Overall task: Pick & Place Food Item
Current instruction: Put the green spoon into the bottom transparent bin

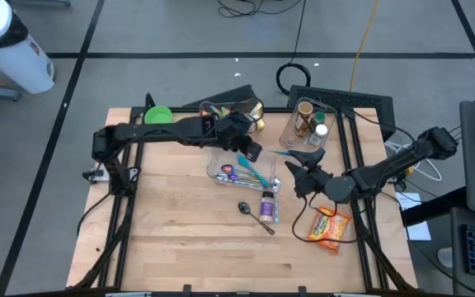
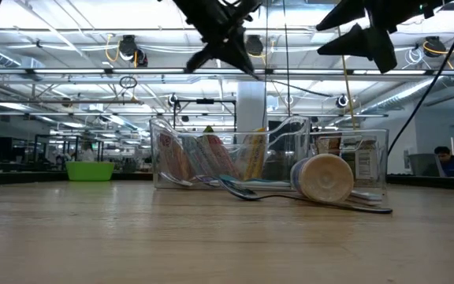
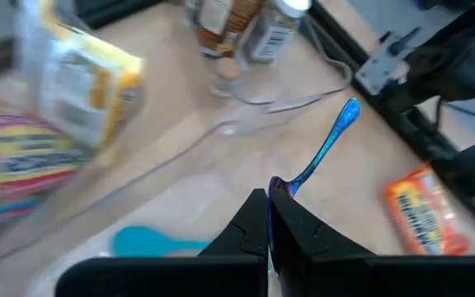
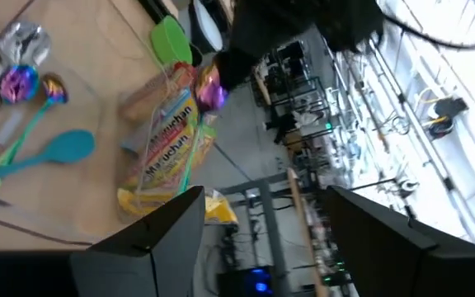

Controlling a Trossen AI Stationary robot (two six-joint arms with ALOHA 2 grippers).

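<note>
My left gripper (image 1: 252, 151) hangs over the clear utensil bin (image 1: 225, 173), shut on an iridescent blue-purple utensil (image 3: 324, 144). My right gripper (image 1: 298, 169) is open and empty just right of that bin, high above the table in the low view (image 2: 361, 39). An orange snack packet (image 1: 330, 228) lies flat on the table at the right front; it also shows in the left wrist view (image 3: 419, 210). Ramen and snack packs (image 1: 242, 111) stand in a clear bin at the back. My left gripper pinches the utensil's bowl end (image 3: 283, 186) between its two shut fingers (image 3: 250, 223). The utensil runs on straight out past the fingertips to its free end (image 3: 350, 110). It is lifted clear of the bin and the table.
A spice bottle (image 1: 268, 206) and a metal spoon (image 1: 252, 213) lie on the table in front of the utensil bin. A clear bin with bottles (image 1: 310, 124) stands at the back right, and a green bowl (image 1: 159, 115) at the back left. Bare wood lies front left.
</note>
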